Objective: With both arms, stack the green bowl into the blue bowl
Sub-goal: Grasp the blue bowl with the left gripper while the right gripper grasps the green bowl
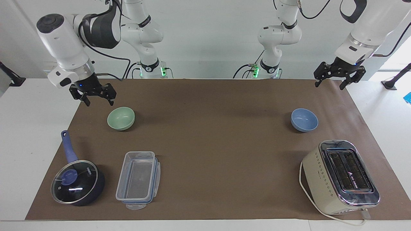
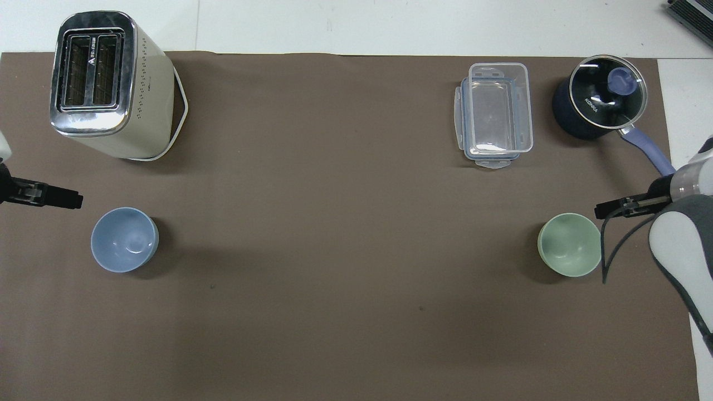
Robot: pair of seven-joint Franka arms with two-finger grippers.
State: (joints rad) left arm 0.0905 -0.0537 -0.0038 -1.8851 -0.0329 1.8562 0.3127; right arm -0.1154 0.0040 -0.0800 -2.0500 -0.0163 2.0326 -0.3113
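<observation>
My right gripper [image 1: 95, 99] hangs spread just beside the green bowl [image 1: 121, 118] — not touching. My left gripper [image 1: 337, 80], also spread, is moving down toward the blue bowl's [image 1: 304, 120] end.

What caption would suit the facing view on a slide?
Right tool, open, near the green bowl; left tool open, raised; blue bowl empty.

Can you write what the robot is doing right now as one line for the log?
stage: reaching | right gripper: open, empty, beside green bowl | left gripper: open, empty, lowering toward blue bowl | blue bowl: untouched
</observation>
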